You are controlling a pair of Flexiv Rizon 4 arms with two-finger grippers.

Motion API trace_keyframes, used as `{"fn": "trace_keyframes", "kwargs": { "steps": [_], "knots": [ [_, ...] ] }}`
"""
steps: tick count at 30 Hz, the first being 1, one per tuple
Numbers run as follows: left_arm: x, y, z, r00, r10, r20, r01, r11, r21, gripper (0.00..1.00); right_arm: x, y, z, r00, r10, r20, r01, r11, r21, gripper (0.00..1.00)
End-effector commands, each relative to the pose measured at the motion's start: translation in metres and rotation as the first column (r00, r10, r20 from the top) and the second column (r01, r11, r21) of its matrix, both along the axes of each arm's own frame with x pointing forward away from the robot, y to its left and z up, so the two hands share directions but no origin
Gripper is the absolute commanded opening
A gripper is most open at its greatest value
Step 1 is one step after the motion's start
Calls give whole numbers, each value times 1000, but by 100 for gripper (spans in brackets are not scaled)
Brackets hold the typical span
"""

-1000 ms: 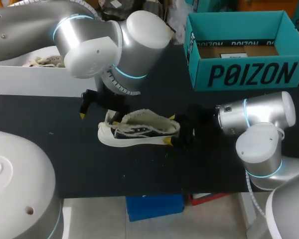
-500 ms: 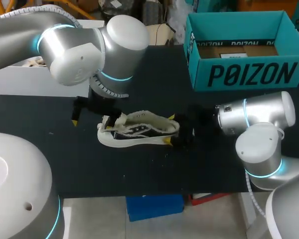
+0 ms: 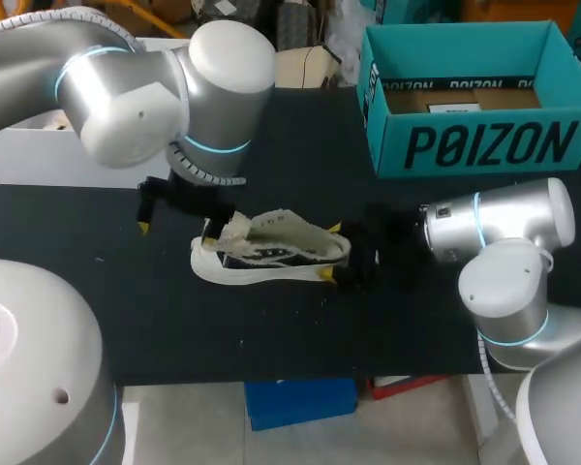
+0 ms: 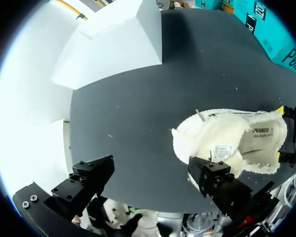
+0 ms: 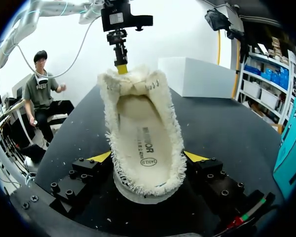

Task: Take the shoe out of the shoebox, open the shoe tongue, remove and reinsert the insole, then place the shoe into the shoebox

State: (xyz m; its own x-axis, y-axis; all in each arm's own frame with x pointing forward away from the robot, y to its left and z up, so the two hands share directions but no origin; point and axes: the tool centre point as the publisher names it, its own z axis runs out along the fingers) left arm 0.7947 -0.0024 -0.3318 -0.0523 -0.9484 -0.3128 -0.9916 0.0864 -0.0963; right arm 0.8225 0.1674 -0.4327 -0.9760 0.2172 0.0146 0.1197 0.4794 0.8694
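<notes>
A cream, fuzzy-edged shoe [image 3: 271, 254] sits upright on the black table [image 3: 368, 329]. My right gripper [image 3: 330, 253] is shut on its heel, a yellow-tipped finger on each side [image 5: 147, 157]. In the right wrist view the insole [image 5: 143, 140] shows inside the shoe [image 5: 140, 123], and the tongue is folded at the far end. At the toe end my left gripper [image 3: 177, 227] stands open. One of its fingers [image 4: 218, 178] is over the shoe's [image 4: 232, 140] toe end, the other over bare table. The teal shoebox [image 3: 465, 145] stands open at the back right.
A white box [image 3: 68, 160] sits at the back left of the table, ahead of the left gripper [image 4: 150, 183] in its wrist view [image 4: 113, 44]. Bare black tabletop lies in front of the shoe and between it and the teal shoebox [image 4: 286, 44].
My left arm has drawn back to the left, carrying its open gripper a little away from the shoe's toe end. The shoe and the right gripper have stayed in place.
</notes>
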Motion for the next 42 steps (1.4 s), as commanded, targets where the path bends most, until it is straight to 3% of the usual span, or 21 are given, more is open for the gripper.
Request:
{"fn": "trace_keyframes", "kwargs": {
  "steps": [1, 5, 6, 7, 8, 11, 12, 13, 17, 22, 28, 42],
  "knots": [
    [-12, 3, 34, 993, -113, 45, 116, 990, -75, 100, 1, -1, -3, 1000, -1, -1, 1, 1000, -1, 0],
    [-9, -9, 61, 949, -308, 72, 317, 928, -197, 100, 1, -1, -3, 1000, -1, -1, 1, 1000, -1, 0],
    [-6, -12, 68, 920, -389, 59, 390, 882, -266, 94, 1, -1, -3, 1000, -1, -1, 1, 1000, -1, 0],
    [-4, -16, 74, 884, -465, 43, 455, 839, -298, 79, 1, -1, -3, 1000, -1, -1, 1, 1000, -1, 0],
    [-2, -22, 78, 836, -547, 43, 528, 781, -333, 46, 1, -1, -3, 1000, -1, -1, 1, 1000, -1, 0],
    [0, -46, 82, 532, -847, -23, 768, 493, -408, 24, 1, -1, -3, 1000, -1, -1, 1, 1000, -1, 0],
    [-3, -54, 82, 352, -936, -19, 824, 320, -467, 11, 1, -1, -3, 1000, -1, -1, 1, 1000, -1, 0],
    [-6, -61, 82, 199, -980, -20, 855, 184, -485, 0, 1, -1, -3, 1000, -1, -1, 1, 1000, -1, 0],
    [-2, -94, 77, 54, -998, -17, 858, 55, -510, 0, 1, -1, -3, 1000, -1, -1, 1, 1000, -1, 0],
    [10, -127, 69, -108, -991, -78, 851, -51, -523, 0, 1, -1, -3, 1000, -1, -1, 1, 1000, -1, 0],
    [10, -127, 69, -292, -954, -67, 798, -204, -567, 0, 1, -1, -3, 1000, -1, -1, 1, 1000, -1, 0],
    [10, -127, 69, -301, -951, -66, 794, -212, -570, 0, 1, -1, -3, 1000, -1, -1, 1, 1000, -1, 0]
  ]
}}
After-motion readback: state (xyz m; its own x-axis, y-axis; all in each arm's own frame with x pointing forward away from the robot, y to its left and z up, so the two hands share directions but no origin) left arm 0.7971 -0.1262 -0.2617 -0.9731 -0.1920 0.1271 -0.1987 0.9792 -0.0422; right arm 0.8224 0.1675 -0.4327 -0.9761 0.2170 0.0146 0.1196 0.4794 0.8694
